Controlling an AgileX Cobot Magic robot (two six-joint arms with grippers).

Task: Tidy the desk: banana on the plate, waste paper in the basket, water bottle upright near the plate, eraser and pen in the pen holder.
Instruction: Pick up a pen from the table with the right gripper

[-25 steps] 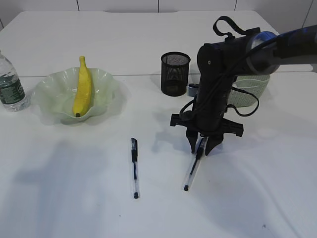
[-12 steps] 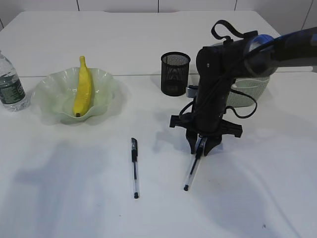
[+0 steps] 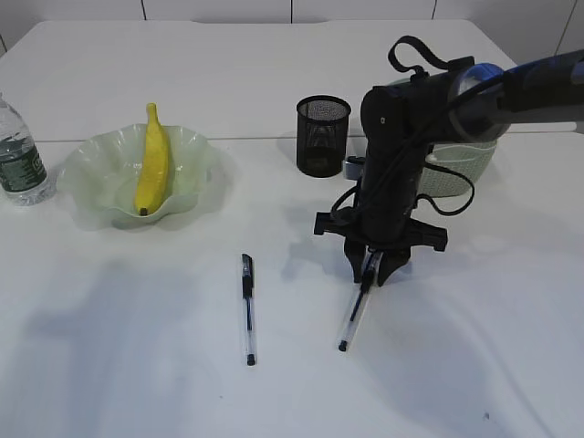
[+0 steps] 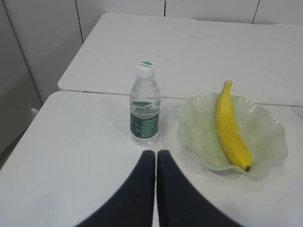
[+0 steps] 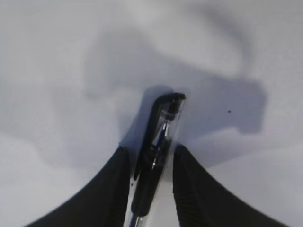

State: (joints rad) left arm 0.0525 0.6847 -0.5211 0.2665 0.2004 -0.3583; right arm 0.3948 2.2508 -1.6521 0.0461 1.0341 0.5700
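At centre right of the exterior view the right gripper (image 3: 372,276) points straight down at the desk (image 3: 137,365), its jaws astride the capped end of a pen (image 3: 355,315) that slants toward the lower middle of the frame. The right wrist view shows the pen (image 5: 156,165) between the two fingers (image 5: 113,189), with slim gaps on both sides, so a firm clamp cannot be told. A second pen (image 3: 247,308) lies to the left, well apart. The pen holder (image 3: 322,135) stands upright at upper centre; the basket (image 3: 461,162) sits behind the arm at right. The banana (image 3: 152,169) lies in the plate (image 3: 96,169) at left, and the bottle (image 3: 18,155) stands upright just beside it at the frame's left edge. In the left wrist view the left gripper (image 4: 155,161) has its jaws together, empty, near the bottle (image 4: 145,111) and plate (image 4: 265,137).
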